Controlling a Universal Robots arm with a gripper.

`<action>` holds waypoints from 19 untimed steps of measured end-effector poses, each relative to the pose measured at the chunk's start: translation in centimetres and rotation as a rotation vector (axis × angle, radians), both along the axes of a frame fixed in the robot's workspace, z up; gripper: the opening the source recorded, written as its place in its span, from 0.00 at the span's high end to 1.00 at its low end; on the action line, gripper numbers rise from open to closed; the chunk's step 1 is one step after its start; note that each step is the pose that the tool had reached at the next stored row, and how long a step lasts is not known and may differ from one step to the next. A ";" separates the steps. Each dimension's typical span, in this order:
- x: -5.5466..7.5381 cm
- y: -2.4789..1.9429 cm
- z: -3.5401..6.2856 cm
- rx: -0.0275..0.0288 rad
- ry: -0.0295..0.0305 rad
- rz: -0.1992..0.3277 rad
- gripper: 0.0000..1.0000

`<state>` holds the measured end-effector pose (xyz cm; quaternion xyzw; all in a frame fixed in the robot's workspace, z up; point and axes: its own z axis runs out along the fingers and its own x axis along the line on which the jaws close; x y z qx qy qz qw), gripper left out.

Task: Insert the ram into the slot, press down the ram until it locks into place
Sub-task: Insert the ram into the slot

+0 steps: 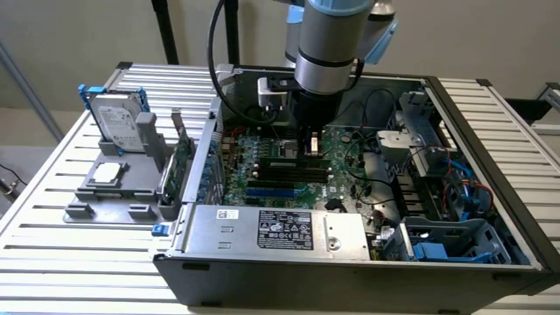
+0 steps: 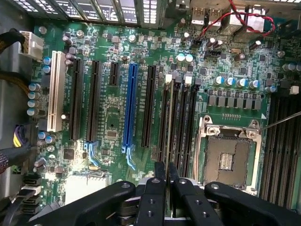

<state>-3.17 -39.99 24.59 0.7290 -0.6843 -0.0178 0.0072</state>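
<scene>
**Ram held on edge above its slot, my gripper over its right end.**

On the exterior view's left, the card (image 1: 180, 161) stood in its holder (image 1: 109, 191) outside the case, clear of my reach. Farther right, the ram (image 1: 282, 161) hung on edge from my gripper, above the black bank. My gripper (image 1: 311, 151) hung over the ram's right end, fingers (image 2: 158, 188) drawn all but together and holding it.
</scene>
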 end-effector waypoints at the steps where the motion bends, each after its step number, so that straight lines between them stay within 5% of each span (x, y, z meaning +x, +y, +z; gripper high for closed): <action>1: 0.0 0.00 -0.19 -0.0001 0.0000 0.000 0.87; 9: 0.0 0.00 -1.52 0.0000 0.0001 0.000 0.87; 19: 0.0 0.00 -1.61 -0.0028 0.0003 -0.001 0.87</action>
